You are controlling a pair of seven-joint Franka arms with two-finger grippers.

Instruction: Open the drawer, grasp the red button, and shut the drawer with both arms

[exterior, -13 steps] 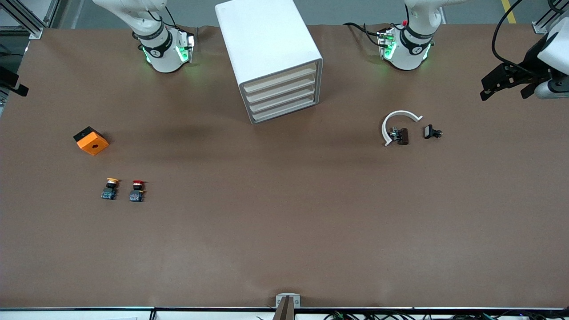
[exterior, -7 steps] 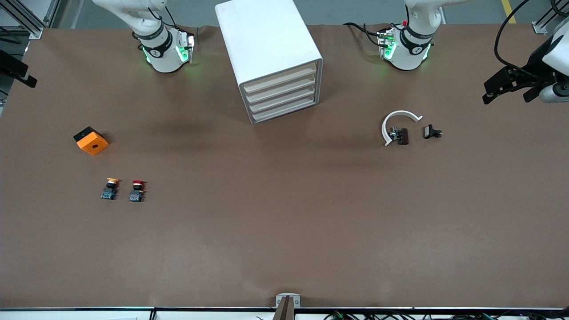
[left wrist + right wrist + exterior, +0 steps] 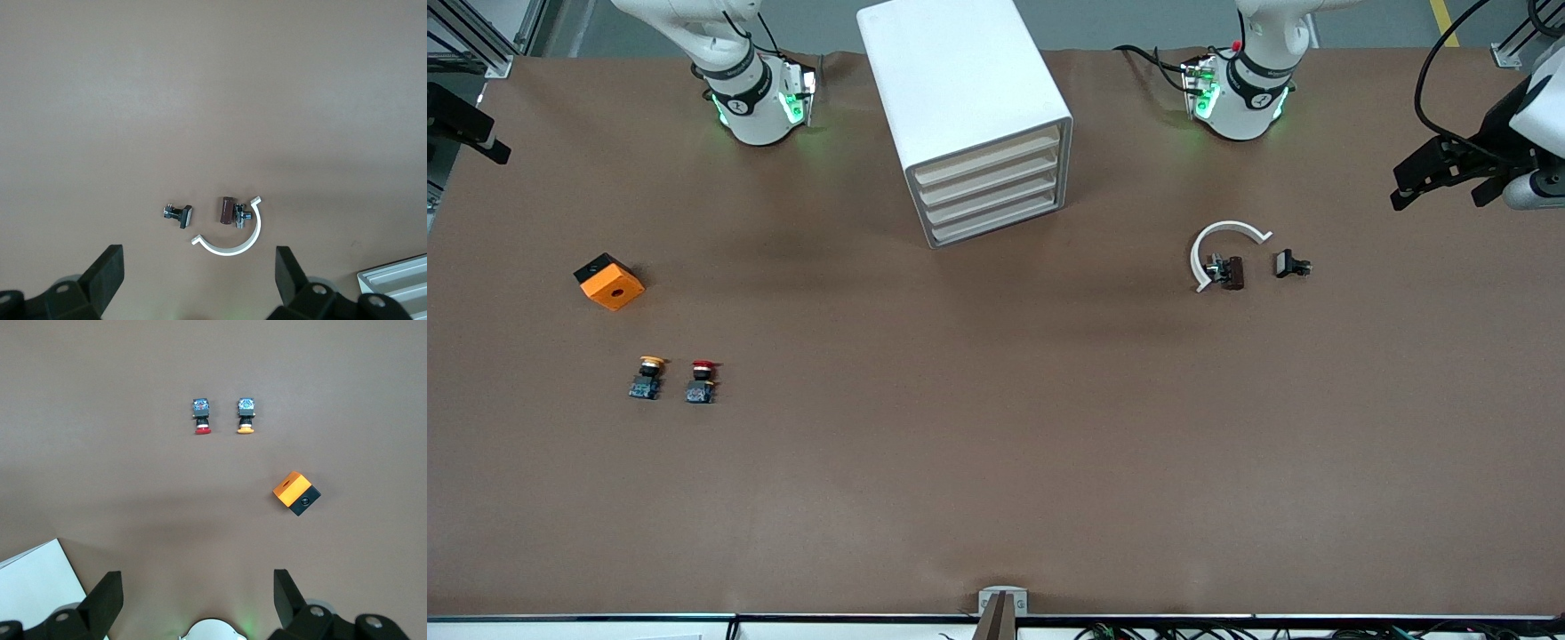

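Note:
The red-capped button (image 3: 703, 380) stands on the table toward the right arm's end, beside a yellow-capped one (image 3: 647, 378); both show in the right wrist view, red (image 3: 201, 417) and yellow (image 3: 246, 415). The white drawer unit (image 3: 969, 116) stands between the arm bases, all its drawers (image 3: 991, 191) shut. My right gripper (image 3: 197, 597) is open and empty, up in the air at the table's edge (image 3: 467, 133). My left gripper (image 3: 199, 277) is open and empty, up in the air over the table's other end (image 3: 1440, 182).
An orange cube with a hole (image 3: 609, 281) lies farther from the camera than the buttons. A white C-shaped ring (image 3: 1223, 244), a small brown part (image 3: 1232, 272) and a black clip (image 3: 1291, 264) lie toward the left arm's end, under the left wrist camera.
My right gripper has come a little farther into view at the table's edge. My left gripper has shifted slightly. Nothing on the table has moved.

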